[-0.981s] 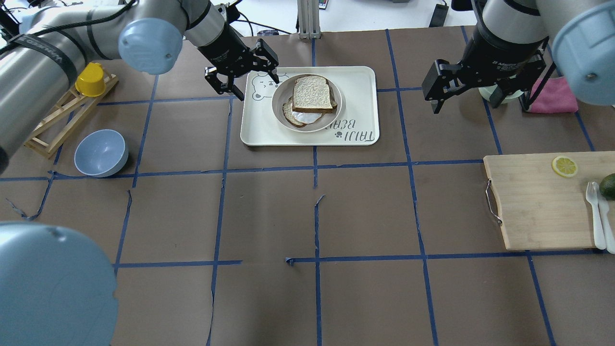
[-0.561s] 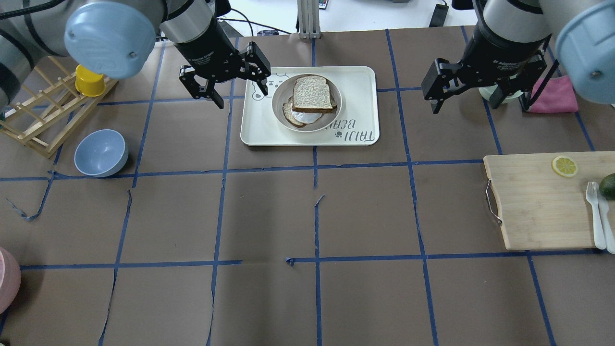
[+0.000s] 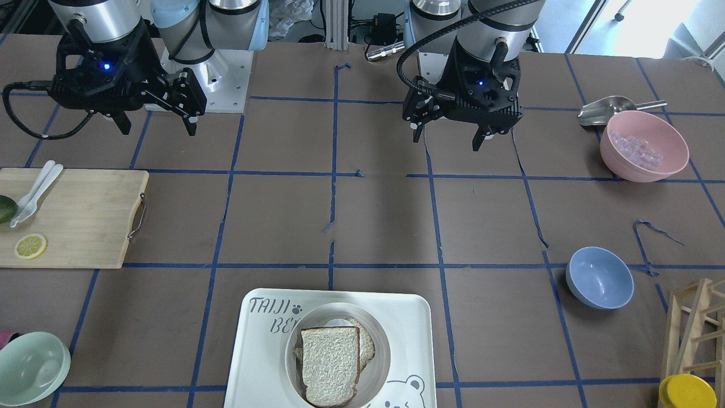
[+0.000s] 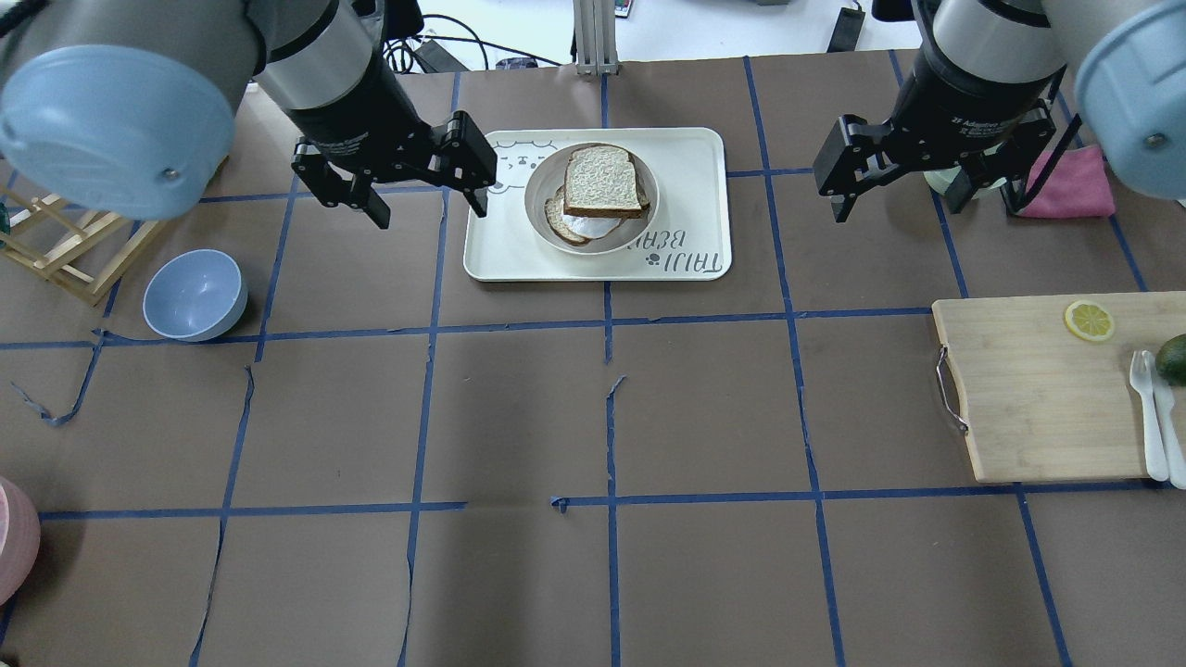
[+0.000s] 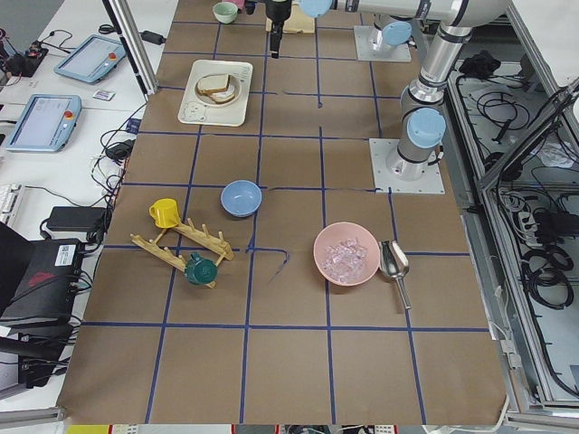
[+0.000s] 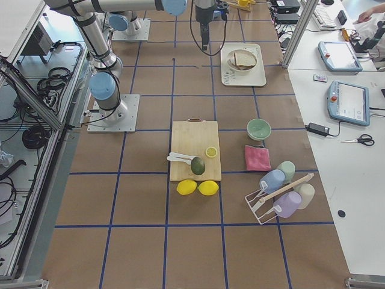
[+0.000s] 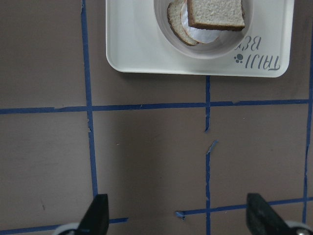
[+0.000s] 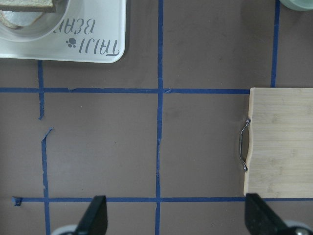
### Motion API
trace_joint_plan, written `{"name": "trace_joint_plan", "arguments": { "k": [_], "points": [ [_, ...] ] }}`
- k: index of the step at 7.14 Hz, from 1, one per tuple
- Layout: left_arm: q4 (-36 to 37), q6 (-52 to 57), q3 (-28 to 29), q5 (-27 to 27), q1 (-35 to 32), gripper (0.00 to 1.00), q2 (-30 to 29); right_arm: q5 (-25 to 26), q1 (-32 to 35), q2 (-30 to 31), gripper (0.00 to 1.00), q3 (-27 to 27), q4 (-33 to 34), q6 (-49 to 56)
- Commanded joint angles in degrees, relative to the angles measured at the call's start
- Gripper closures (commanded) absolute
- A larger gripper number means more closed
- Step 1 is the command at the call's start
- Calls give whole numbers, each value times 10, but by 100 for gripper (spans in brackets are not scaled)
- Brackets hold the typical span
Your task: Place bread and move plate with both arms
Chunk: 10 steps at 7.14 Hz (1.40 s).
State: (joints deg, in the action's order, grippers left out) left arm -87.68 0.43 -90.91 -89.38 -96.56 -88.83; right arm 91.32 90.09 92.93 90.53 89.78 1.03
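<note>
bread point(image 4: 604, 181) rests untouched, apart from both grippers. left gripper point(image 4: 430, 213): jaws wide, empty, raised above the table point(image 4: 704, 417), by the left edge of the tray point(image 4: 690, 204) in the overhead view. right gripper point(image 4: 894, 206): jaws wide, empty, raised well right of the tray. outward from these, the tray carries the plate point(image 4: 536, 199); on the plate the bread lies flat atop a smaller slice point(image 4: 559, 220) with egg. a cutting board point(image 4: 1038, 398) lies at the near right, a blue bowl point(image 4: 195, 295) at the left.
</note>
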Motion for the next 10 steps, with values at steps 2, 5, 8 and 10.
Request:
{"name": "trace_joint_plan", "arguments": {
  "k": [2,5,8,10],
  "points": [
    [15,-5,-8,-30,8,0,16,0,0,1,0,0,0,-1],
    [8,-23,7,22,36,0,6,2,-1,0,0,-1,0,-1],
    [-15,-45,8,-9,38,0,9,0,0,10,0,5,-13,-1],
    [-15,-45,9,-10,38,0,9,0,0,9,0,2,-29,-1]
  ]
}}
